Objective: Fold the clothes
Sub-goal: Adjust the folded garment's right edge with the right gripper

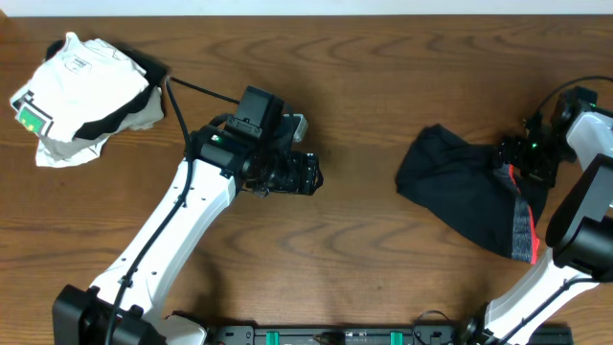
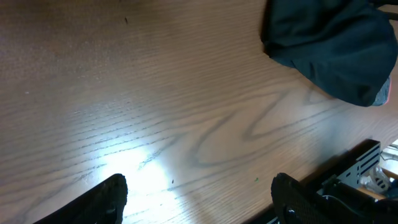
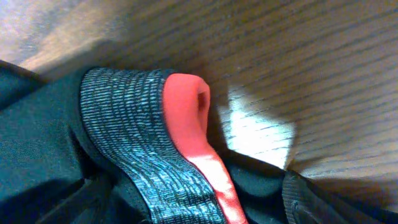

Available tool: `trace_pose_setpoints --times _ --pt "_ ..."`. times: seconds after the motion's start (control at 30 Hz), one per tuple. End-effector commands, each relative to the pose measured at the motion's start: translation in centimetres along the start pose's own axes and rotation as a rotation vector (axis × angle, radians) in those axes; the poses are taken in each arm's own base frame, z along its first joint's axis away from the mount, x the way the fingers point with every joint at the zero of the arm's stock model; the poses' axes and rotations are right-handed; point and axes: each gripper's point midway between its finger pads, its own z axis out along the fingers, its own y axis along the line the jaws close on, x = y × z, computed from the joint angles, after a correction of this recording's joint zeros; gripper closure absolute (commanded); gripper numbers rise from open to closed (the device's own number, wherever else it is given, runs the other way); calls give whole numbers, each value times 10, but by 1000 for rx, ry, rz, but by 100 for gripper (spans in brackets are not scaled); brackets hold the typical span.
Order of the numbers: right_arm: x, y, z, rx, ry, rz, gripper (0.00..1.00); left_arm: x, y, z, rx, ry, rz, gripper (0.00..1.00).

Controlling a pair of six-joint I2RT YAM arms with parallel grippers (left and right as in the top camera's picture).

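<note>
Right wrist: ribbed grey waistband [image 3: 127, 146], black clothes [image 3: 37, 168]; right end effector [image 1: 515, 155] unclear, left end effector [image 2: 199, 202] apart.

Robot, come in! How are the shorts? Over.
Left gripper open over wooden table. Right gripper at grey-and-red waistband of black fabric shorts, grip unclear. Shorts crumpled, unfolded. Nothing blocking.

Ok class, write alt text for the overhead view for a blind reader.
Black shorts with a grey and red waistband lie crumpled on a wooden table, the right gripper at their edge. A white garment sits far left.
</note>
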Motion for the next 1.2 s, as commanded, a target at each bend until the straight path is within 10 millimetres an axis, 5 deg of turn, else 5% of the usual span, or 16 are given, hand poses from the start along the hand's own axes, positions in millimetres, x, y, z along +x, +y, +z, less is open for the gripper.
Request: trace_pose_setpoints --times 0.0,0.23,0.37,0.53,0.77,1.17 --pt "1 7 12 -58 17 -27 21 -4 -4 -4 10 -15 26 24" --pt "-2 7 10 -57 8 -29 67 -4 -4 -4 10 -15 29 24" --pt "-4 7 8 -57 2 -31 69 -4 -5 -4 10 -15 29 24" --pt "-9 8 2 -57 -8 -32 82 -4 -4 -4 10 -15 29 24" --pt "-22 10 -32 -31 -9 5 99 -6 -1 -4 -12 -22 29 24" --pt "-26 -3 -85 102 2 135 99 -7 -1 -4 -10 -27 31 24"
